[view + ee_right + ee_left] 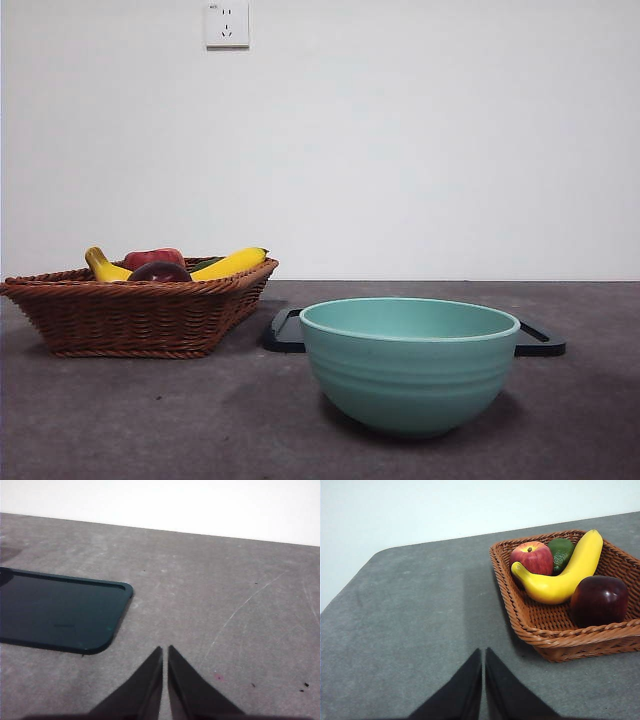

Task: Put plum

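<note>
The plum (599, 600), dark maroon and glossy, lies in the wicker basket (530, 627) beside a yellow banana (565, 577); in the front view the plum (158, 272) peeks over the basket (140, 315) rim at the left. My left gripper (483, 652) is shut, above bare table short of the basket. My right gripper (165, 650) is shut too, over bare table near a dark tray (55, 610). Neither gripper shows in the front view.
A teal bowl (410, 365) stands front and centre, with the dark tray (540, 340) behind it. The basket also holds a red apple (531, 557), a green fruit (561, 551) and the banana (230, 264). A wall rises behind the table.
</note>
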